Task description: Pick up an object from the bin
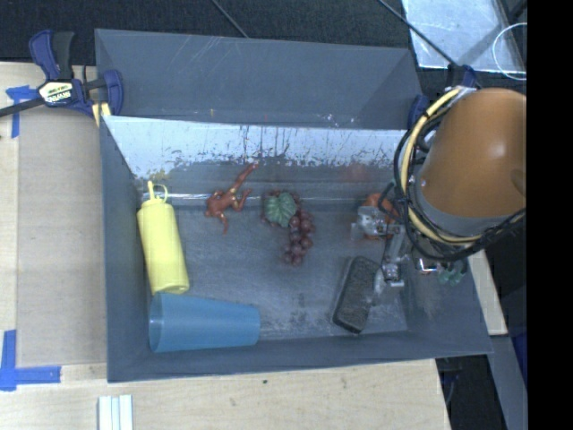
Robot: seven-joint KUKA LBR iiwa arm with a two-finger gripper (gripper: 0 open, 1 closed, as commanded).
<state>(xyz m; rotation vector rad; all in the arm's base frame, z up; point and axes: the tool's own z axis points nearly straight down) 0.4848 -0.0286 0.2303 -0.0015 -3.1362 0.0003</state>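
Hiding part of the bin (269, 79): orange wrist cover (474, 150).

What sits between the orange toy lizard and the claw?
In the camera view, a bunch of purple grapes with a green leaf lies between the orange toy lizard and the claw.

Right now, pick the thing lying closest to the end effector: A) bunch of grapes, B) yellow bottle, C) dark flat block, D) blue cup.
C: the end effector sits on the right side of the bin, right beside the dark flat block; the bunch of grapes, yellow bottle and blue cup lie farther left.
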